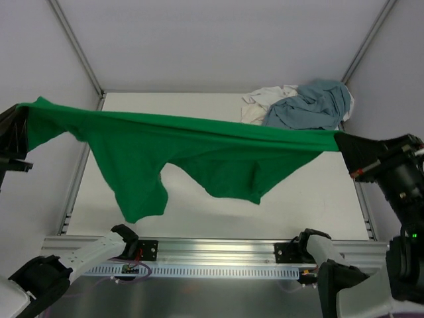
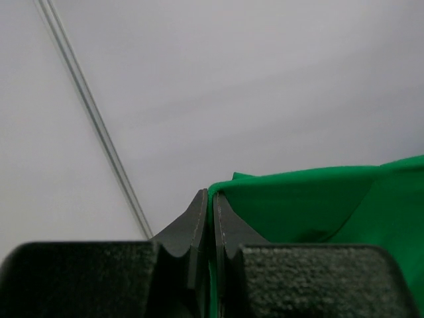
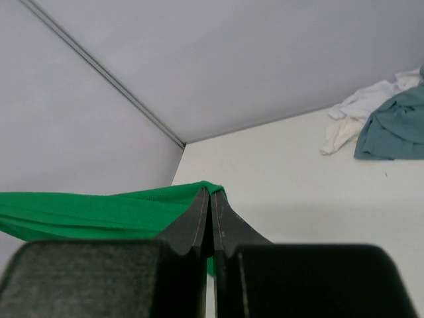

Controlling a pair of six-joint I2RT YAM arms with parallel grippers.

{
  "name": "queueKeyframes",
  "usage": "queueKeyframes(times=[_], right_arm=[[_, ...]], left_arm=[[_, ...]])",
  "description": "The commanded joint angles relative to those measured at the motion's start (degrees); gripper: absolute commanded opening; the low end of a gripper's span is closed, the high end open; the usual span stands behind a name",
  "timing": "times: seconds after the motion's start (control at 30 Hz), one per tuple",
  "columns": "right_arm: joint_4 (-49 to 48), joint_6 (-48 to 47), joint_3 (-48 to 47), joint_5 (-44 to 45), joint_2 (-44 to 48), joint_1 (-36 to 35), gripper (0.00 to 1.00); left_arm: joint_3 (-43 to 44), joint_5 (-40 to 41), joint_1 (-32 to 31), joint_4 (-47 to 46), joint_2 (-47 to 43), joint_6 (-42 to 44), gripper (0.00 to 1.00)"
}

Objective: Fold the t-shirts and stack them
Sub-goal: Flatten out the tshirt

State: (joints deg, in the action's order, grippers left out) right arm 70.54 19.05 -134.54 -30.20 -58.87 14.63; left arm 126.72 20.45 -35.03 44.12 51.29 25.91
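The green t-shirt (image 1: 199, 149) hangs stretched in the air across the whole table, its body and a sleeve drooping toward the near side. My left gripper (image 1: 25, 126) is shut on its left end, high at the left wall; green cloth (image 2: 318, 205) is pinched between the jaws of the left gripper (image 2: 212, 195). My right gripper (image 1: 341, 142) is shut on the right end, the green cloth (image 3: 99, 215) wedged at the tips of the right gripper (image 3: 211, 193). The grey-blue t-shirt (image 1: 311, 106) and the white t-shirt (image 1: 262, 103) lie crumpled together at the far right corner.
The white table (image 1: 318, 199) is bounded by grey walls on three sides, with metal frame struts (image 1: 76, 46) in the corners. A slotted aluminium rail (image 1: 218, 255) with both arm bases runs along the near edge.
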Motion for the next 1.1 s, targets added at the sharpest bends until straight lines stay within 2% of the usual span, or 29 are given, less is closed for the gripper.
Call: queueKeyframes(times=[0.0, 0.13, 0.17, 0.3, 0.47, 0.6, 0.7, 0.8, 0.93, 1.07], right_arm=[[1.87, -2.08, 0.67, 12.60, 1.65, -0.04, 0.01], [2.49, -3.66, 7.18, 15.16, 4.20, -1.18, 0.01], [2.15, -3.93, 7.97, 16.47, 3.77, -1.19, 0.01], [1.44, -5.07, 9.29, 19.29, -0.09, -1.27, 0.01], [-4.96, -4.99, 19.47, 20.61, -4.58, -1.71, 0.00], [-14.19, -2.62, 31.07, 20.18, -7.65, -1.89, 0.00], [-19.90, -1.13, 37.49, 20.17, -11.43, -2.59, 0.00], [-24.39, -0.42, 42.41, 19.65, -15.21, -2.85, 0.00], [-29.22, -0.94, 46.12, 19.74, -20.65, -4.00, 0.01], [-31.95, -2.08, 46.74, 18.25, -26.36, -4.96, 0.01]], left_arm=[[2.49, 1.99, 4.43, 7.37, -1.36, -1.91, 0.00], [-3.29, -2.42, 4.79, 12.39, -2.33, -11.64, 0.00], [-8.89, -3.56, 4.79, 10.57, -3.03, -12.72, 0.00], [-22.28, -6.47, 4.79, 2.30, -4.71, -15.01, 0.00], [-37.55, -7.97, 4.79, -10.34, -1.29, -12.38, 0.00], [-43.12, -6.48, 4.79, -22.64, 5.04, -7.64, 0.00], [-44.97, -7.26, 6.28, -26.70, 11.10, -3.68, 0.00], [-46.90, -9.10, 9.71, -31.97, 15.59, -3.41, 0.00], [-50.58, -9.38, 12.79, -38.03, 20.07, -2.19, 0.00], [-56.57, -5.69, 13.76, -45.32, 22.27, 0.28, 0.00]])
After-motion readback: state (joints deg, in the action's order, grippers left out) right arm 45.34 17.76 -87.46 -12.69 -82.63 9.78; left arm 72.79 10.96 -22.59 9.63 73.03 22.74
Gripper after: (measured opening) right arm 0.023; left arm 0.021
